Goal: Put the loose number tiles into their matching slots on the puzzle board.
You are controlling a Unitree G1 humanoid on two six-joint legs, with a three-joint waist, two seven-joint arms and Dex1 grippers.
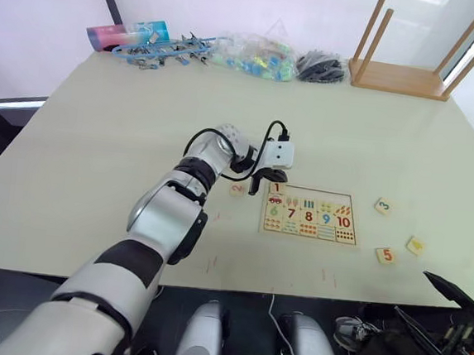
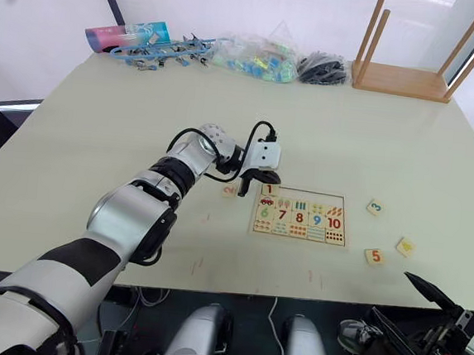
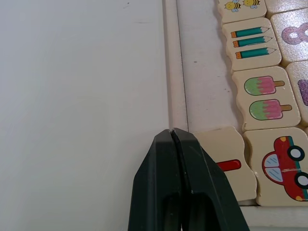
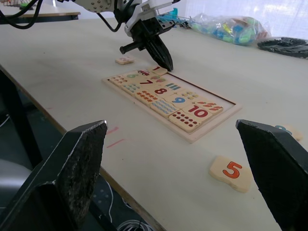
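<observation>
The puzzle board (image 1: 353,231) lies at the table's middle right, its top row mostly bare slots (image 1: 322,196). The red 1 tile (image 3: 230,165) sits in the board's top left corner. My left gripper (image 1: 257,184) is shut with nothing in it, its tip (image 3: 172,133) on the board's rim (image 3: 174,72) right beside that tile. Loose number tiles lie around: a 2 (image 1: 237,189) left of the board, a green 3 (image 1: 383,206), an orange 5 (image 1: 385,255) and a yellow-printed one (image 1: 415,245) to the right. My right gripper (image 1: 437,307) hangs open above the table near its front right corner.
An upturned wooden stool (image 1: 399,75) stands at the back right. Along the back edge lie a pink and blue roll (image 1: 125,35), blue clips (image 1: 161,52), a bag of coloured pieces (image 1: 256,56) and a dark bundle (image 1: 321,67).
</observation>
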